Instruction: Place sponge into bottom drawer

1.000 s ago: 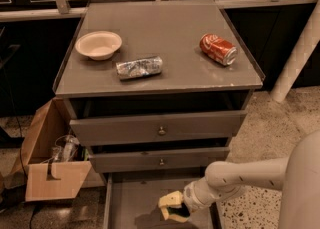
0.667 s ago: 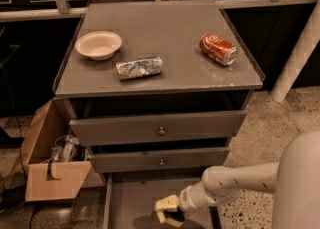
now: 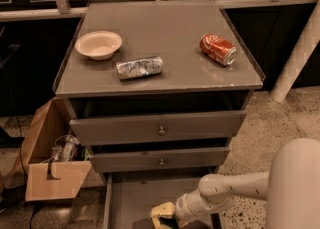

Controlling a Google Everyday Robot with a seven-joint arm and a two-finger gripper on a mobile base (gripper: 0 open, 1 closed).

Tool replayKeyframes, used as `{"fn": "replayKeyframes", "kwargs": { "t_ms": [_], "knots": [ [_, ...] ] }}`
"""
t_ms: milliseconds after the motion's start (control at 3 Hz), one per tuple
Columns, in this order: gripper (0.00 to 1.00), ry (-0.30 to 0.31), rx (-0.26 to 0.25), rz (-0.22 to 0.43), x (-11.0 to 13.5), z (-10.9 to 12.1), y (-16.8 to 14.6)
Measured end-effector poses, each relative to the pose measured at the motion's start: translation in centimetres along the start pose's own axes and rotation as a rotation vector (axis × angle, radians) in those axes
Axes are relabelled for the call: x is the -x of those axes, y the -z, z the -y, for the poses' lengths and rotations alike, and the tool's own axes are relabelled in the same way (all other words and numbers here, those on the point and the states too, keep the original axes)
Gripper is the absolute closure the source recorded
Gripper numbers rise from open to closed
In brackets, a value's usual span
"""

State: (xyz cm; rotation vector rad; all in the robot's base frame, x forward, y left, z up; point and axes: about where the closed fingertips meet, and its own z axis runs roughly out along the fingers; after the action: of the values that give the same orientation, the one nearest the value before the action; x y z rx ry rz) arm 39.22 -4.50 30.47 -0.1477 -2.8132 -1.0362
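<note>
While the bottom drawer [image 3: 134,197] stands pulled out below the front edge of the bench [image 3: 165,20], the gripper [image 3: 159,217] hangs over its grey floor, low down and a little right of the middle of that edge. The gripper is closed on the sponge [image 3: 163,208], whose pale yellow foam shows at its tip above the tray. Part of both is cut off at the bottom of the view, so I cannot tell whether the sponge touches the drawer floor. The white arm [image 3: 232,188] reaches in from the right, below the front right corner of the bench.

The top drawer [image 3: 157,127] and the middle drawer [image 3: 160,159] each show a small knob and stand slightly out from the frame.

On the bench, a bowl [image 3: 98,44] sits near the left edge. A silver can [image 3: 139,67] lies close to the front edge, left of the middle. A red can [image 3: 218,49] lies on its side near the right edge. On the floor, past the left edge, a cardboard box [image 3: 47,185] stands open.
</note>
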Motion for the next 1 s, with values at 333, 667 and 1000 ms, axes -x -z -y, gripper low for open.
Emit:
{"fn": "replayKeyframes", "kwargs": {
  "t_ms": [333, 667, 1000],
  "knots": [
    [1.00, -0.018, -0.007, -0.003, 0.0, 0.4, -1.6],
    [1.00, -0.056, 0.058, 0.013, 1.3, 0.6, -3.5],
    [1.00, -0.062, 0.062, 0.018, 1.7, 0.8, -3.8]
  ]
}}
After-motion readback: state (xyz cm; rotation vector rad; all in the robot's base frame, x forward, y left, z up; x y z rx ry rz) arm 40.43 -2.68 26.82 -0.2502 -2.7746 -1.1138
